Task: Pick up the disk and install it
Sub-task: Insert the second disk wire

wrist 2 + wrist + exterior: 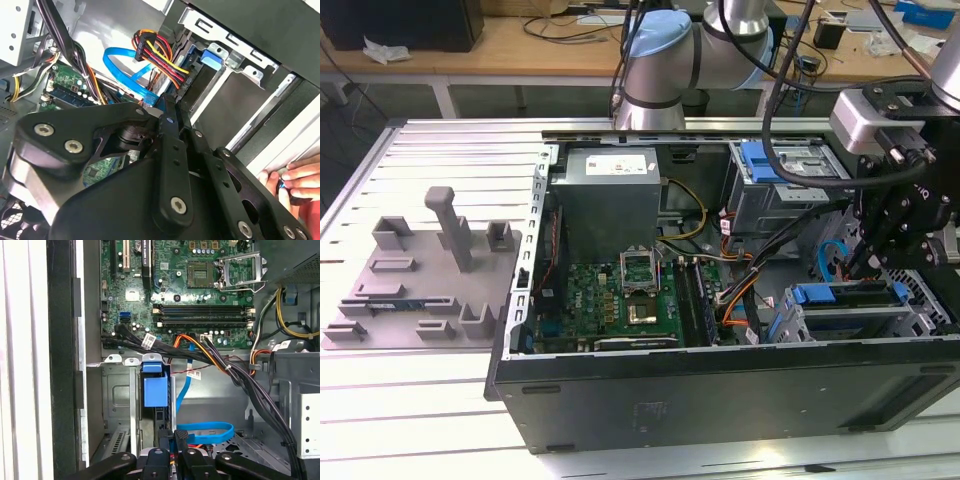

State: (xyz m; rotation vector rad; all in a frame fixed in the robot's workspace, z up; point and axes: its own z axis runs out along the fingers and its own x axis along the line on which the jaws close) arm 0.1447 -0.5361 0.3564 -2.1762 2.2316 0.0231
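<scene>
The disk (842, 297) sits on edge in the drive bay at the exterior view's right end of the open computer case (720, 385). Its blue carrier rim faces up. In the first wrist view the carrier's blue tab (155, 390) shows in the bay slot, and in the second wrist view the same blue end (212, 57) lies behind the bay's metal bracket. My gripper (863, 262) hangs just over the disk, black fingers (168, 125) drawn together with something thin between them. The fingertips (181, 437) stand at the near end of the slot, beside a blue data cable (205, 432).
A grey drive cage with a blue handle (790, 165) and a grey power supply box (610, 170) stand at the case's back. The motherboard (620, 300) and cable bundles (230, 370) lie alongside. A person's hands hold a small dark object beyond the case. A grey fixture (425, 275) sits on the table (420, 410).
</scene>
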